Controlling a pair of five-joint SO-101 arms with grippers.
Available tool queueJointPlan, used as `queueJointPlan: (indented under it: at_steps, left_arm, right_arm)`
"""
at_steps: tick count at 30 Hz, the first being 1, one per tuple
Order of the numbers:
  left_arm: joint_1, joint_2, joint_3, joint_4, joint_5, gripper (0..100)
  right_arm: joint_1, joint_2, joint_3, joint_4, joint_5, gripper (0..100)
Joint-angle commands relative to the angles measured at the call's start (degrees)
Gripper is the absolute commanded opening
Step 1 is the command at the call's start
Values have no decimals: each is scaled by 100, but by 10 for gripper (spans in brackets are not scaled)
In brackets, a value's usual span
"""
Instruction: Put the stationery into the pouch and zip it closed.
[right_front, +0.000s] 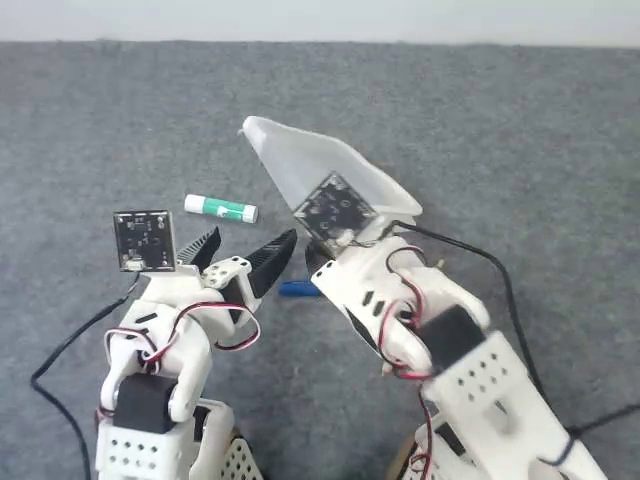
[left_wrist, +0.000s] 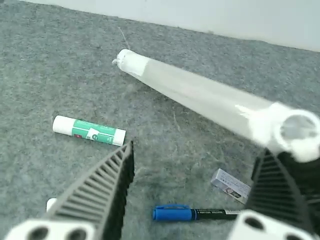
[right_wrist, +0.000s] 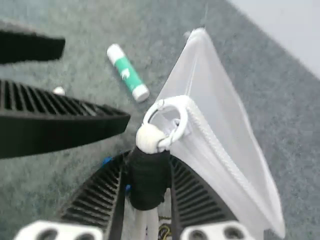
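1. The right jaws grasp the pouch (right_front: 335, 180) by its zip end and hold it slanting above the bench (right_front: 540, 120); this small hold may slip.
2. The left jaws stand released high above the bench, left of the blue pen (left_wrist: 192, 214); closing off-centre may roll it away.

The pouch (right_front: 320, 165), milky and half clear, is raised and tilted in the upper middle of the high view. A green-and-white glue stick (right_front: 221, 208) lies flat to its left. In the left wrist view a blue pen (left_wrist: 195, 214) and a small block (left_wrist: 230, 185), perhaps an eraser, lie at lower right.
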Motion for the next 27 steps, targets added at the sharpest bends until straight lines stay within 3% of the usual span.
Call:
queueJointPlan:
  at_steps: [1, 7, 13, 19, 27]
  left_arm:
    - [26, -88, -84, 26, -53, 357]
    - [35, -88, -92, 0, -53, 357]
    - [44, -88, -92, -18, 26, 357]
    - [404, -97, -101, -18, 185, 357]
    - [378, -97, -321, 26, 466, 356]
  right_arm:
    - [75, -602, 44, -48, -220, 6]
    - [48, -796, 158, -57, -264, 6]
    - [48, -980, 158, -40, -1196, 6]
    - [48, -1015, 185, -4, -1231, 6]
    - [-136, -1015, 413, -48, -976, 6]
